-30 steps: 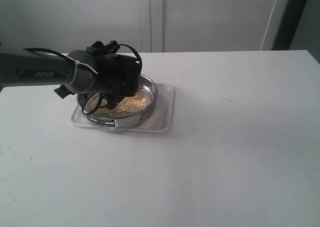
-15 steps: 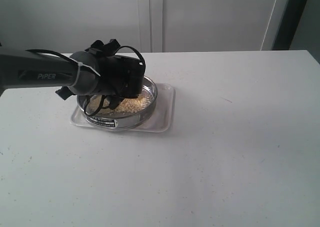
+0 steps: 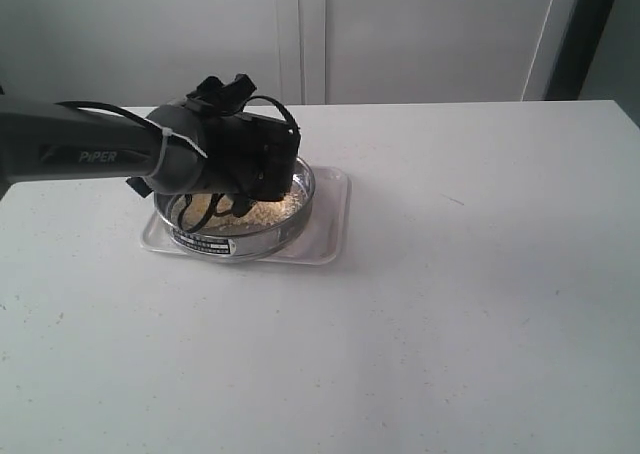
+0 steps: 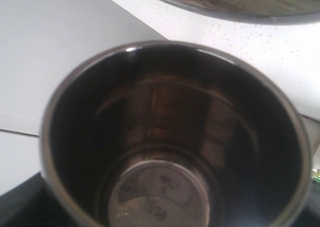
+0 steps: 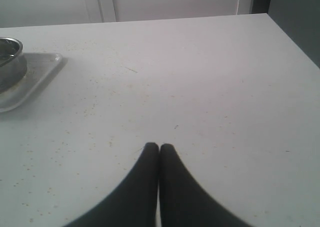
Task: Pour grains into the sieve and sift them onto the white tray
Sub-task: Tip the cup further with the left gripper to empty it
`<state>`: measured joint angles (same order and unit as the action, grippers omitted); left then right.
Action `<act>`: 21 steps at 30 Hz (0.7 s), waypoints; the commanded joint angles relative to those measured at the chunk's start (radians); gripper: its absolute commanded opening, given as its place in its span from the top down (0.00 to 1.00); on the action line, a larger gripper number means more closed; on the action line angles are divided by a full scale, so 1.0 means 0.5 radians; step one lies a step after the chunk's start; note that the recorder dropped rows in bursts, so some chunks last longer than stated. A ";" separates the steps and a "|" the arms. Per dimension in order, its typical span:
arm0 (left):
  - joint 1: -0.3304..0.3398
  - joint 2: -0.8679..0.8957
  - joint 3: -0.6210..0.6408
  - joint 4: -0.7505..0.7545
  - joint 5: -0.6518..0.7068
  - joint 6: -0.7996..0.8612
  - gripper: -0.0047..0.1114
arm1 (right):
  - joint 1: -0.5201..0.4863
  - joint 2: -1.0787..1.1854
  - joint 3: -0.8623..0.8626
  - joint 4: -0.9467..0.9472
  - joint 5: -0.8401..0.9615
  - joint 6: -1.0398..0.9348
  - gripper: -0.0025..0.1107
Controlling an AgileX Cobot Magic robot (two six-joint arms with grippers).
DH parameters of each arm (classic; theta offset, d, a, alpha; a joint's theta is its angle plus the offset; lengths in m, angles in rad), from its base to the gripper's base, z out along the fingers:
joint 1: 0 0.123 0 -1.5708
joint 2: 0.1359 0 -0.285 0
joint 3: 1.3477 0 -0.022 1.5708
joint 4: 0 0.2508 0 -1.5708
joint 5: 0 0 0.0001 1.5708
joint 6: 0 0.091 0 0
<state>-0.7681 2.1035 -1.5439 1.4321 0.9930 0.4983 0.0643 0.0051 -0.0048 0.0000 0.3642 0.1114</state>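
Right tool (image 5: 159, 148) closed (left arm (image 3: 90, 149) extended)

Left arm (image 3: 100, 154) blocks sieve (image 3: 268, 236), table (image 3: 450, 274) rightward open

We read this as a lab or robot test rm, not a home. Bare white table (image 3: 450, 324) fills most of the frame; plain white wall panels (image 3: 430, 34) run across the top, w/ a dark strip (image 3: 582, 34) upper right. Arm (image 3: 90, 154) at left is marked PIPER. Gear is bench stuff: steel sieve (image 3: 262, 240) w/ label plate on a white tray (image 3: 332, 229) centre-left, plus a steel cup (image 4: 175, 137).
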 commanded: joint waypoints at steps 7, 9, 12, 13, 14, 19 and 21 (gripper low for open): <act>0.055 -0.017 -0.010 0.043 0.114 -0.192 0.96 | -0.002 -0.010 0.010 0.000 -0.030 -0.003 0.98; 0.055 -0.017 -0.010 0.047 0.191 -0.192 0.96 | -0.002 -0.010 0.010 0.000 -0.030 -0.003 0.98; 0.062 -0.017 -0.010 0.038 0.161 -0.212 0.96 | -0.002 -0.010 0.010 0.000 -0.030 -0.003 0.98; 0.071 -0.017 -0.010 0.034 0.127 -0.212 0.96 | -0.002 -0.010 0.010 0.000 -0.030 -0.003 0.98; 0.075 -0.017 -0.010 0.030 0.110 -0.212 0.96 | -0.002 -0.010 0.010 0.000 -0.030 -0.003 0.98; 0.078 -0.017 -0.010 -0.005 0.096 -0.227 0.96 | -0.002 -0.010 0.010 0.000 -0.030 -0.003 0.98; 0.078 -0.017 -0.010 -0.033 0.136 -0.227 0.96 | -0.002 -0.010 0.010 0.000 -0.030 -0.003 0.98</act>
<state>-0.7336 2.1035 -1.5439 1.4247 1.0345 0.3981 0.0643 0.0051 -0.0048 0.0000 0.3642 0.1114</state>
